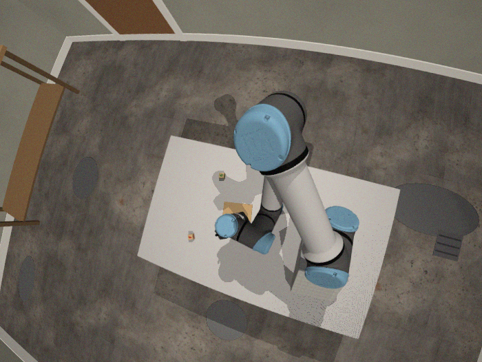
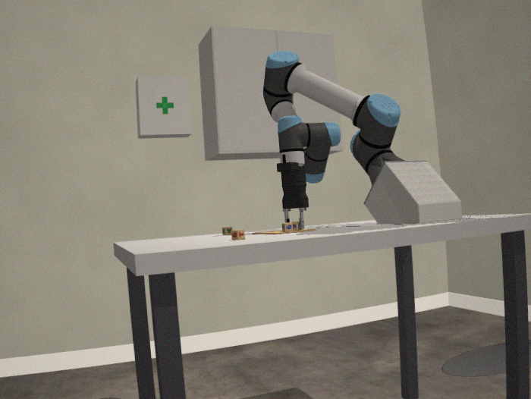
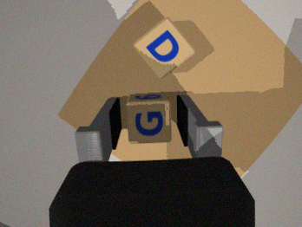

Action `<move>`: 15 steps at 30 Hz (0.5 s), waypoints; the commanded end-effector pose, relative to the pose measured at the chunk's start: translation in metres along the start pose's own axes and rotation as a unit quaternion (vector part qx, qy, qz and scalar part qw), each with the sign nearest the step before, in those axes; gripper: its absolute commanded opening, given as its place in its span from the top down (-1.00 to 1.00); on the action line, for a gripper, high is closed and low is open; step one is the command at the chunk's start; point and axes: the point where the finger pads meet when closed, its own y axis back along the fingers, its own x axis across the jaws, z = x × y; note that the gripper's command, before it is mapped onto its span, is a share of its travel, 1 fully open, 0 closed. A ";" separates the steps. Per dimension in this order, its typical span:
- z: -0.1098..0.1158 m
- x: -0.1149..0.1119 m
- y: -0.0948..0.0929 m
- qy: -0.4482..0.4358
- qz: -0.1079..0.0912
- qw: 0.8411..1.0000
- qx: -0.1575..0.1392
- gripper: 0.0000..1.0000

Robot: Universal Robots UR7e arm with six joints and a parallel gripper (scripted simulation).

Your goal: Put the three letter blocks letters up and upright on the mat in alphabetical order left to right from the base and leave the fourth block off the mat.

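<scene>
A tan mat [image 3: 196,72] lies on the white table. On it a wooden block with a blue D [image 3: 165,47] lies flat, turned at an angle. Just nearer in the wrist view, a block with a blue G [image 3: 147,120] sits at the mat's edge. My gripper [image 3: 148,112] is lowered around the G block, one finger on each side, with a narrow dark gap at both sides; it is open. In the side view the gripper [image 2: 294,218] stands upright with its fingertips at table height. A green-marked block [image 1: 221,175] and a red-marked block [image 1: 191,235] lie on the table off the mat.
The arm's grey base [image 2: 412,190] stands on the table right of the mat. In the top view the wrist hides most of the mat [image 1: 237,209]. The green-marked block [image 2: 227,230] and the red-marked block [image 2: 237,234] sit close together in the side view.
</scene>
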 end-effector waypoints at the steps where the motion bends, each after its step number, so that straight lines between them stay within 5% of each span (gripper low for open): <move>1: 0.001 -0.002 0.000 0.001 -0.001 1.000 0.000 -0.58; 13: 0.001 -0.002 0.000 0.001 -0.001 1.000 0.000 -0.58; 14: 0.001 -0.002 0.000 0.001 -0.001 1.000 0.000 0.01; 15: 0.001 -0.002 0.000 0.001 -0.001 1.000 0.000 0.01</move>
